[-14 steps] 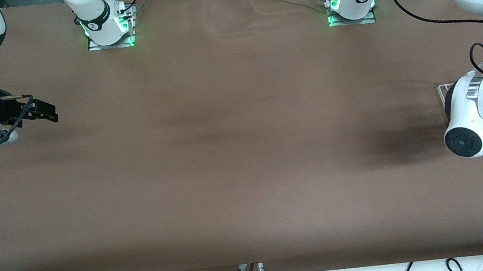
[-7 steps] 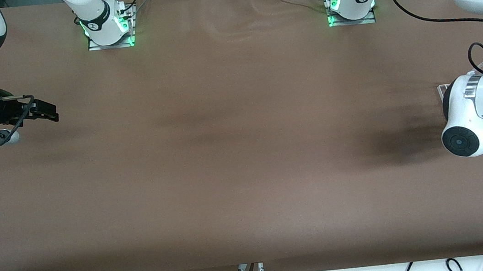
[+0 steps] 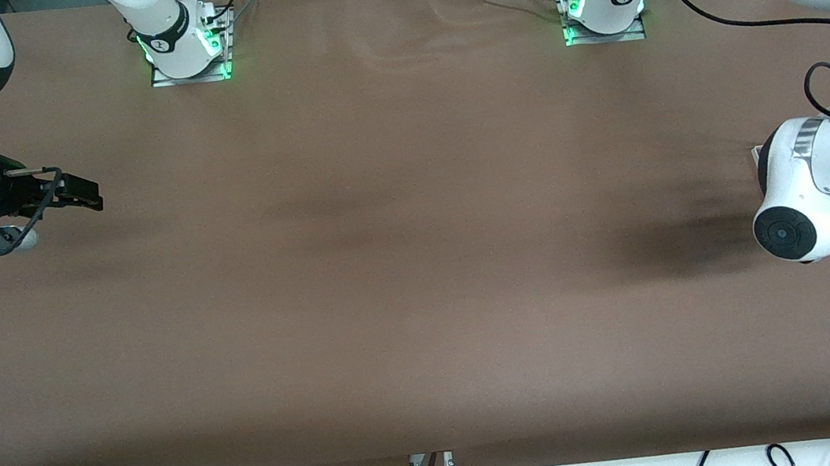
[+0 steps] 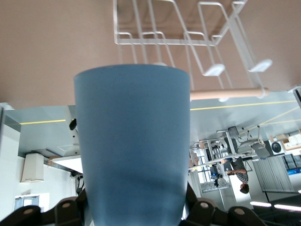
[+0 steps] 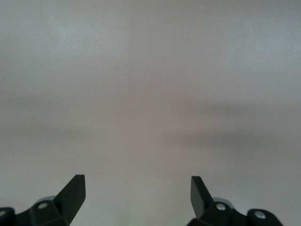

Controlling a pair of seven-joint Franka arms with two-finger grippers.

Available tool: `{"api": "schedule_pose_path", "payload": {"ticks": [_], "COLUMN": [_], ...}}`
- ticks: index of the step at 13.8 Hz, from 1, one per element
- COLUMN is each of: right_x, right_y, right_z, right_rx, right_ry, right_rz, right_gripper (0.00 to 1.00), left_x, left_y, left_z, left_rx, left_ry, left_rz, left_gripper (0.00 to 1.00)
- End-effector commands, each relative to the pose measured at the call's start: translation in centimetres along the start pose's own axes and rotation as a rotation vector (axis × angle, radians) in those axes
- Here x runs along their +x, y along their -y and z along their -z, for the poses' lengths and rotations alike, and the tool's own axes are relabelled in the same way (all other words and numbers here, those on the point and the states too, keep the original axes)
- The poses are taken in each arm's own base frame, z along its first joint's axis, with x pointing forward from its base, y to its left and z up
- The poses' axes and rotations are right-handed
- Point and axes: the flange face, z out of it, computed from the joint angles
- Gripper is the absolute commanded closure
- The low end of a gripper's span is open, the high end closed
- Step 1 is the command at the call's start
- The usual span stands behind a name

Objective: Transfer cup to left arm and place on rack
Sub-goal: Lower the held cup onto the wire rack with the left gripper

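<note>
Brown and bare in its middle, the table point(image 3: 403, 266) runs from the right arm's end to the left arm's end, with both bases along its top edge in the front view. At its own end of the table the left arm point(image 3: 822, 195) hangs high over the white wire rack point(image 4: 188, 28), of which only a corner shows past the wrist in the front view. Its wrist has risen slightly since the earlier frames. The left gripper point(image 4: 136, 214) is closed on the base of the light-blue cup point(image 4: 134, 141); the cup's long axis runs straight out from the fingers, its wide mouth pointing away from the wrist toward the rack's loops and wooden dowel point(image 4: 225, 94). Over its own end of the table the right arm waits, and the right gripper point(image 5: 136, 188) holds nothing, its fingers spread wide, having hardly moved since the earlier frames.
</note>
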Motion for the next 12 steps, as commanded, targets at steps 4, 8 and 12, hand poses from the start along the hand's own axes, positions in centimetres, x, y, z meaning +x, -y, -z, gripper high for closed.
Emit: {"api": "schedule_pose_path", "payload": {"ticks": [4,8,12], "right_x": [0.4,0.5,0.1], "right_y": [-0.2,-0.1,0.0], "right_z": [0.5,1.7,2.4], "right_rx": [0.003,0.014,0.024], "right_ry": [-0.007,-0.032,-0.035], "right_rz": [0.007,0.001,0.001], "right_gripper": [0.01,0.01,0.01], "left_x": [1.2,2.5,4.8], "left_y": [-6.3,-8.0,-10.0], "left_z": [-4.0,-5.6,-7.1], "left_rx": [0.092,0.106,0.144], "left_ry": [0.079,0.067,0.091], "left_rz": [-0.011,0.026,0.048], "left_gripper": [0.94,0.94,0.95]}}
